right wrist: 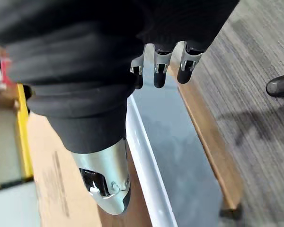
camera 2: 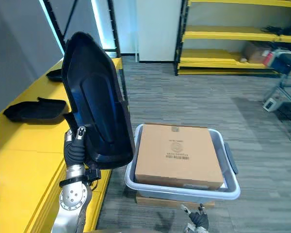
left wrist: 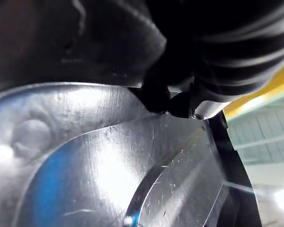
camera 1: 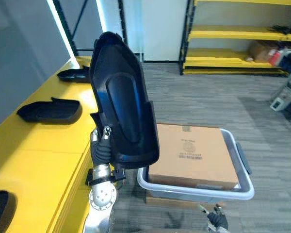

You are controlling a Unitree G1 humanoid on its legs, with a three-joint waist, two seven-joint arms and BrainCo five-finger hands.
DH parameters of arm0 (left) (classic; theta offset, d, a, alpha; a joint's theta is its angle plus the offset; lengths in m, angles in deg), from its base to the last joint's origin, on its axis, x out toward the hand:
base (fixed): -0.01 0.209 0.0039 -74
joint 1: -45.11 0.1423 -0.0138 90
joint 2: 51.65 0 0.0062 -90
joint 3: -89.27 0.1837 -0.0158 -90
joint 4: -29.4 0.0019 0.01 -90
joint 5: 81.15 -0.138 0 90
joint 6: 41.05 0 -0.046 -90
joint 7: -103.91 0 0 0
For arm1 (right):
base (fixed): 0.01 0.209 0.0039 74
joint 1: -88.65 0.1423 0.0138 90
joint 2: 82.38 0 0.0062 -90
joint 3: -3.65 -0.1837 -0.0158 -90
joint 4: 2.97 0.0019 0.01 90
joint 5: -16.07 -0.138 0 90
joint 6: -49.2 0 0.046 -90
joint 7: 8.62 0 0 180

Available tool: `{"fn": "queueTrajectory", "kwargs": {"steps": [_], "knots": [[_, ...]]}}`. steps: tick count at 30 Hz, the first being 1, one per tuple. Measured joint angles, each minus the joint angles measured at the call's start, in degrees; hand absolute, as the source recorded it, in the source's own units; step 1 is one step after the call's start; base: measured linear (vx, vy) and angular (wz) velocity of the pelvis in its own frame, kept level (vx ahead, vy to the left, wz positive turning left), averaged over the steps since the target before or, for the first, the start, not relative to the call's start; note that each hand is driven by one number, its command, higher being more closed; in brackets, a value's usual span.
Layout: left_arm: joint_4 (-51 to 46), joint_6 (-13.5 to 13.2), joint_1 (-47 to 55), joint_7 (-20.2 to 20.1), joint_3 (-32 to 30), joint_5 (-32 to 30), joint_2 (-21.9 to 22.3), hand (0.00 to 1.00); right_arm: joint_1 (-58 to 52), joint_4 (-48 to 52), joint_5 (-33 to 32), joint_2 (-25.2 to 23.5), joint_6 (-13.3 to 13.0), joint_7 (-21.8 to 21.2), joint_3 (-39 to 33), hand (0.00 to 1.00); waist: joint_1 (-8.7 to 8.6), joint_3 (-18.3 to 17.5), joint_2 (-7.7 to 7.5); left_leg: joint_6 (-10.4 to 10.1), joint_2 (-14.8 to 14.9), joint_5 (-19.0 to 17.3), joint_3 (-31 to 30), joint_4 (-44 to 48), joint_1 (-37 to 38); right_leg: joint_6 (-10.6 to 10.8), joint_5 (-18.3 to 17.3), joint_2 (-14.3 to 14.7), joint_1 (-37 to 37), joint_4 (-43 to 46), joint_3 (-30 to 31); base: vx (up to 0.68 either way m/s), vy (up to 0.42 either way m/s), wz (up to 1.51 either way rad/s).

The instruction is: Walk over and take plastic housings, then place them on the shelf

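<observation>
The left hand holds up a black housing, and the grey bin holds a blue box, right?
No: the left eye view shows the box in the grey bin is brown cardboard, not blue. The left hand does hold the black housing.

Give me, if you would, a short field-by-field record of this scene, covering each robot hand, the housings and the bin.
Held item: black plastic housing, upright, raised beside the shelf's edge
Left robot hand: curled on the housing's lower edge
Right robot hand: low by the grey bin, fingers relaxed, holding nothing
Shelf: yellow shelf on the robot's left, other housings lying on it
Floor: grey bin holding a cardboard box
Task status: held housing not yet set down
</observation>
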Motion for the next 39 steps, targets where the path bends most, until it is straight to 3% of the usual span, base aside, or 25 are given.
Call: {"fn": "queueTrajectory", "kwargs": {"steps": [1,2,5,6,8,10,11,14,15,17,18,19,21,23,24,26,27,28,29,30,31,35,39], "knots": [[-0.78,0.0,-0.09,0.01,-0.01,0.15,0.01,1.0,1.36,-0.14,0.42,-0.04,0.11,0.18,0.2,0.0,1.05,0.61,0.42,0.67,2.83,-1.33,8.7,0.69,-1.89,0.0,0.01,-0.24,0.17,0.28,-3.31,-0.08,0.007,1.42],[-1.0,-0.07,-0.22,0.02,-0.02,0.16,0.05,1.0,1.38,-0.04,0.62,0.07,0.03,0.18,0.32,0.0,0.99,0.68,0.52,0.73,4.14,-1.35,13.46,1.29,-2.8,0.0,0.02,-0.43,0.26,0.55,-5.07,-0.06,0.009,1.52],[-1.06,-0.41,-0.52,0.1,0.38,0.21,0.99,1.0,1.08,-0.11,0.95,0.53,0.73,0.2,1.67,0.0,0.86,1.05,1.71,2.26,13.43,-2.31,37.16,7.77,-4.68,0.03,-0.04,-1.31,2.52,3.33,-13.9,0.03,0.045,1.51],[-1.09,-0.89,-0.77,0.12,0.57,0.7,1.04,1.0,1.03,-0.26,1.37,0.82,0.82,0.2,2.5,0.0,0.98,0.74,2.34,3.58,14.22,-2.95,40.95,9.09,-4.67,0.03,-0.04,-2.31,3.57,4.73,-16.66,0.07,0.079,1.64],[-1.01,-1.9,-1.97,0.19,0.97,1.4,0.9,1.0,1.52,-0.67,1.91,1.3,0.82,0.16,2.58,0.0,0.89,0.56,2.14,5.61,14.2,-5.38,43.84,10.54,-5.41,0.09,-0.1,-3.48,4.45,5.4,-21.1,0.11,0.125,1.35],[0.19,-2.95,-4.82,0.28,1.0,2.8,0.69,1.0,2.98,-1.64,2.4,0.79,0.82,0.13,3.02,0.0,0.71,0.64,0.3,5.11,13.21,-5.67,48.01,11.16,-6.13,1.55,-0.39,-3.42,6.9,0.85,-25.65,0.2,0.128,1.36],[1.85,-3.38,-5.64,0.22,1.26,3.24,0.77,1.0,3.83,-2.73,2.4,1.0,0.86,0.12,3.0,0.0,0.57,0.65,0.46,5.09,11.85,-5.05,46.51,10.51,-6.44,2.75,0.31,-4.22,7.52,1.36,-27.2,0.16,0.124,1.22],[5.0,-3.39,-5.81,0.12,2.72,3.98,-0.13,1.0,5.89,-5.39,2.94,1.55,1.11,0.14,2.44,0.0,0.18,0.5,0.28,5.51,8.76,-4.97,42.61,11.09,-6.71,2.46,1.33,-7.16,9.33,5.5,-29.2,0.13,0.174,0.85],[5.84,-3.39,-5.85,0.02,2.81,4.48,-0.6,1.0,6.67,-5.43,3.43,1.57,1.39,0.12,2.44,0.0,0.05,0.56,0.45,5.7,8.12,-5.19,40.87,11.25,-6.86,0.68,2.54,-8.63,9.23,9.34,-28.87,0.17,0.177,0.84],[6.93,-3.38,-5.97,-0.03,3.11,4.47,-1.39,1.0,7.47,-5.41,4.43,1.73,1.93,0.07,2.44,0.0,-1.07,0.55,0.7,6.36,7.19,-5.63,37.63,10.31,-5.72,-5.61,6.79,-11.28,7.31,18.82,-23.28,0.22,0.178,0.86],[8.03,-3.61,-6.55,0.0,3.42,4.47,-1.96,1.0,7.59,-5.82,4.95,1.45,1.96,0.03,2.48,0.0,-1.93,1.0,1.41,6.27,7.42,-5.62,35.43,8.6,-4.12,-4.73,3.23,-10.74,3.81,23.86,-13.43,0.23,0.106,0.81],[9.51,-3.67,-7.17,0.27,2.79,4.56,-2.03,1.0,7.89,-5.88,5.04,1.46,1.96,0.0,2.48,0.0,-2.45,0.82,1.0,6.17,7.16,-5.53,33.42,6.55,-2.27,-3.51,-2.7,-7.66,0.02,25.28,-3.89,0.26,0.085,0.76],[11.1,-3.66,-7.05,0.2,2.78,4.54,-2.18,1.0,7.75,-6.32,5.04,1.96,1.91,0.04,2.48,0.0,-2.74,1.11,1.53,5.97,6.53,-5.43,31.28,4.72,0.64,-3.26,-6.65,-3.82,-4.39,23.78,5.35,0.22,0.054,0.78],[11.23,-3.67,-7.03,0.16,2.93,4.49,-2.19,1.0,7.46,-6.51,5.03,2.13,1.93,0.08,2.51,0.0,-3.77,1.02,1.32,5.79,5.77,-5.31,28.19,4.17,1.79,-3.22,-8.04,-1.02,-8.46,21.75,10.87,0.21,0.014,1.03],[11.23,-3.67,-7.07,0.18,2.99,4.43,-2.19,1.0,6.54,-6.38,4.99,2.08,1.93,0.07,2.58,0.0,-4.72,1.03,1.33,5.6,5.22,-5.25,24.99,4.39,2.47,-3.05,-8.2,1.46,-11.8,19.99,16.93,0.2,-0.048,1.25],[11.23,-3.69,-7.0,0.46,2.9,4.41,-2.18,1.0,5.58,-4.81,4.86,2.28,1.8,0.08,2.51,0.0,-5.14,1.05,1.33,4.6,5.18,-5.67,21.86,5.33,3.18,-2.21,-7.66,4.18,-14.64,17.21,23.85,0.17,-0.083,1.21],[11.2,-3.74,-6.94,0.93,2.92,4.34,-2.22,1.0,4.92,-4.39,4.81,1.99,1.74,0.08,2.6,0.0,-5.05,0.92,0.71,3.32,5.06,-6.44,20.63,6.19,3.1,-1.67,-4.75,4.75,-14.94,14.11,25.77,0.1,-0.133,1.03],[10.63,-3.75,-6.59,1.44,2.59,4.32,-2.39,1.0,4.02,-4.44,4.74,1.19,1.79,0.11,2.89,0.0,-4.75,0.44,-1.41,2.07,3.86,-7.34,19.19,6.93,3.45,-2.29,1.72,3.9,-14.7,11.77,25.52,0.1,-0.169,0.96],[10.3,-3.88,-6.33,1.49,2.23,4.27,-2.36,1.0,3.48,-4.47,4.67,0.73,1.81,0.05,3.35,0.0,-4.23,0.35,-2.55,1.2,3.24,-8.3,18.66,7.36,3.61,-1.51,1.23,2.97,-14.23,11.41,24.87,0.14,-0.239,0.61],[10.29,-3.85,-6.11,1.81,2.23,4.25,-1.83,1.0,3.13,-4.47,4.66,0.72,1.91,-0.01,3.54,0.0,-3.08,0.15,-2.72,0.26,4.02,-9.6,18.35,8.73,3.45,-1.31,-0.39,2.98,-12.38,9.56,23.88,0.14,-0.252,0.33],[9.66,-3.85,-5.05,2.01,2.22,3.97,-0.97,1.0,3.2,-4.12,4.64,1.01,1.91,0.06,3.49,0.0,-2.07,-0.27,-1.66,-0.63,5.99,-10.24,17.78,10.19,2.4,-1.74,-0.08,4.55,-11.13,6.83,21.94,0.13,-0.238,0.29],[8.17,-3.85,-1.88,1.46,1.33,3.84,1.17,1.0,3.2,-3.79,4.62,1.55,1.91,0.06,3.38,0.0,-1.95,-0.69,0.4,-1.63,8.75,-9.4,17.86,10.39,1.35,-2.87,0.89,6.36,-9.22,3.32,18.39,0.09,-0.143,0.37],[7.87,-3.82,-1.21,1.32,-0.09,3.87,1.18,1.0,3.01,-3.73,4.61,0.58,1.76,0.13,3.27,0.0,-1.58,-0.33,0.06,-1.98,8.67,-9.15,14.51,10.64,0.77,-2.94,0.93,6.6,-6.16,1.1,14.56,0.06,-0.046,0.45]]}}
